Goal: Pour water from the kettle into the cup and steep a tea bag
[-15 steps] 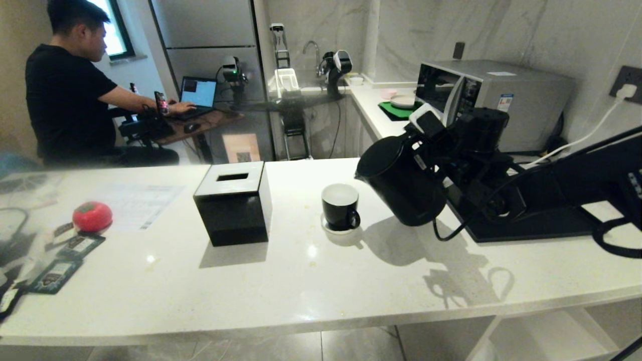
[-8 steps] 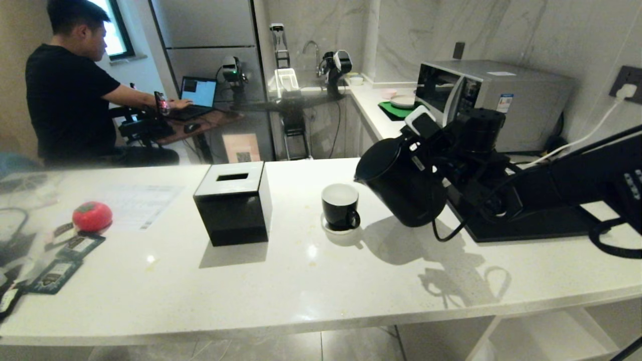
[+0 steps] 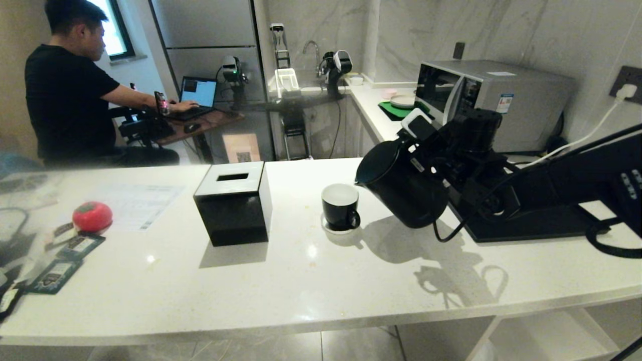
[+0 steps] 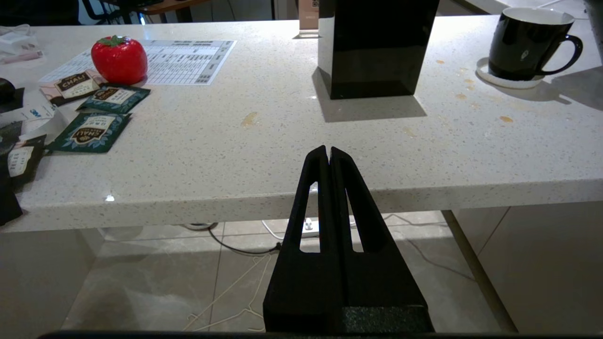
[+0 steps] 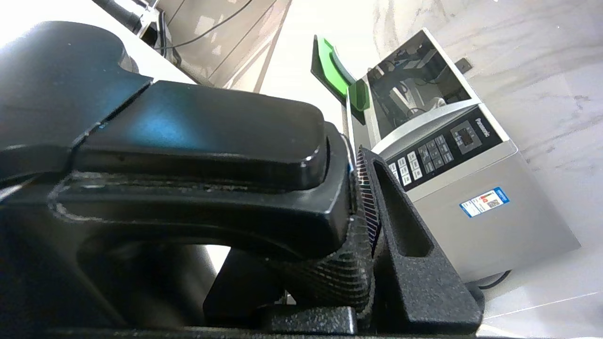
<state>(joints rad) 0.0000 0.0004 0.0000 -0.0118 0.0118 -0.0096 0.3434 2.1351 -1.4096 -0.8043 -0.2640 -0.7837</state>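
On the right side of the white counter (image 3: 311, 281), my right gripper (image 3: 435, 156) is clamped on the handle of the kettle (image 3: 401, 188); the right wrist view shows a ribbed pad (image 5: 362, 207) pressed against that handle. I have the kettle lifted and tipped toward the cup (image 3: 340, 206), its spout just above and beside the cup's rim, not touching. I see no water running. The cup stands upright on its white saucer (image 3: 328, 228); its inside looks white, and I cannot tell whether any liquid is in it. Left of the cup sits a black tissue box (image 3: 232, 203). My left gripper (image 4: 328, 151) hangs off the counter's near edge, fingers pressed together, holding nothing. Wrapped tea bags lie on the left part of the counter.
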